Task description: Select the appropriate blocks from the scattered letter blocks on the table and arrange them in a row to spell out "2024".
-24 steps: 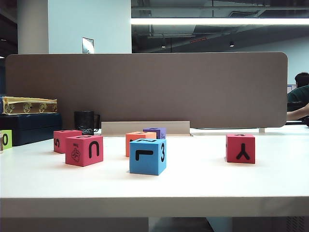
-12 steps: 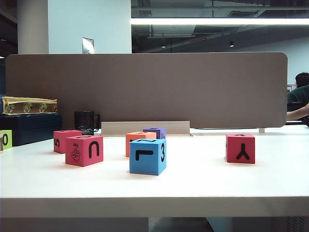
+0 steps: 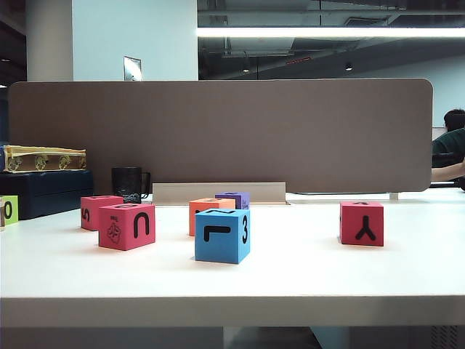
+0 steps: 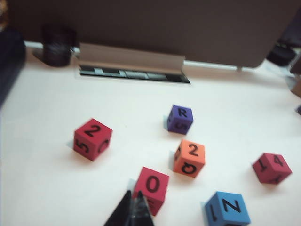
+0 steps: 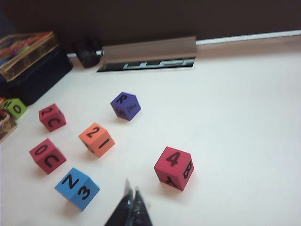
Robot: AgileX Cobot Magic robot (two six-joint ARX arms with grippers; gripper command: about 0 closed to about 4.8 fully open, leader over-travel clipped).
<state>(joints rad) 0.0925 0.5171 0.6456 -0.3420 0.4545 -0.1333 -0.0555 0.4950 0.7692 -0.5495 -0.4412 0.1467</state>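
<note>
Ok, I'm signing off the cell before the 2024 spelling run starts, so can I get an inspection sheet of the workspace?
Surface: white table, flat, no spills seen.
Job's things: red foam cube topped 2, red foam cube topped 0, orange foam cube topped 2, red foam cube topped 4; scattered, not in a row.
Clutter: blue foam cube, purple foam cube, yellow-green foam cube, black mug, patterned box.
End effectors: left end effector and right end effector shut, empty, above the table.
Cables: nothing seen.
Surroundings: brown divider panel; person beyond it.
</note>
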